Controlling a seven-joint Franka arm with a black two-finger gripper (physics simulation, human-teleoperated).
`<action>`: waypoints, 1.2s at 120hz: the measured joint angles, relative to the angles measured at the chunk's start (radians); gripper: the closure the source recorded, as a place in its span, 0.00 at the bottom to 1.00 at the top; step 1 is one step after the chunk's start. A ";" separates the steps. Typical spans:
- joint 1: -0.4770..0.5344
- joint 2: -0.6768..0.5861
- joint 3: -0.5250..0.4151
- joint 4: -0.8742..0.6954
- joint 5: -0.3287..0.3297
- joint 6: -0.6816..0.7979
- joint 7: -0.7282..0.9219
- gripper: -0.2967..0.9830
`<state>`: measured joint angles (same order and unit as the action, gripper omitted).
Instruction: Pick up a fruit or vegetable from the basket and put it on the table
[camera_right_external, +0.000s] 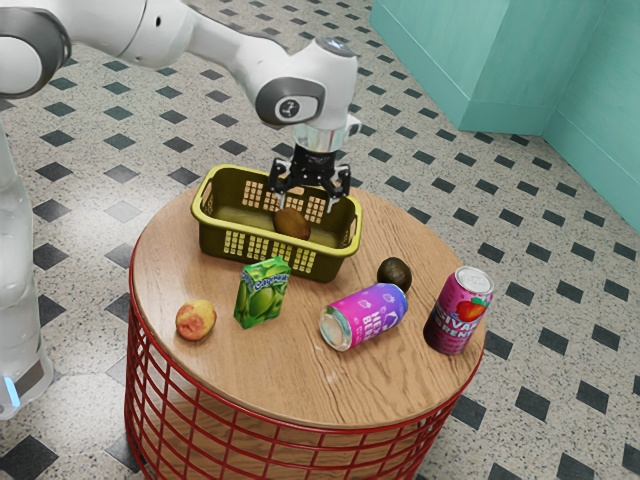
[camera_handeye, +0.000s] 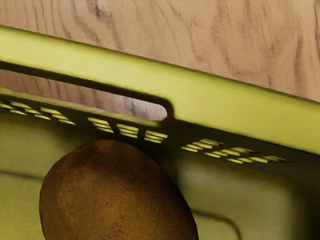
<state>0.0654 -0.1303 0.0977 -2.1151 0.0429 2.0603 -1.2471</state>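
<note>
My gripper (camera_right_external: 307, 202) is open over the yellow-green basket (camera_right_external: 217, 238), its two fingertips spread apart and down around the height of the rim. Inside the basket lies a brown oval fruit or vegetable (camera_right_external: 292, 223), just below the gripper and touched by neither finger as far as I can tell. In the wrist view the same brown fruit (camera_handeye: 115, 195) looks large, lying close to the basket wall with the handle slot, under the rim (camera_handeye: 210, 95). The round wooden table (camera_right_external: 270, 385) carries the basket.
Outside the basket stand a green juice box (camera_right_external: 262, 292) and an upright pink can (camera_right_external: 459, 310). A purple-pink can (camera_right_external: 365, 316) lies on its side beside a dark round fruit (camera_right_external: 394, 274). A red-yellow peach (camera_right_external: 196, 320) sits near the table's edge.
</note>
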 joint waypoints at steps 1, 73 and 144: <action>0.000 0.000 0.000 0.000 0.000 0.000 0.000 0.23; 0.002 0.027 0.002 -0.030 0.001 0.028 -0.012 0.23; 0.003 0.069 0.005 -0.044 0.001 0.069 -0.015 0.23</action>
<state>0.0682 -0.0608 0.1032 -2.1589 0.0437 2.1292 -1.2620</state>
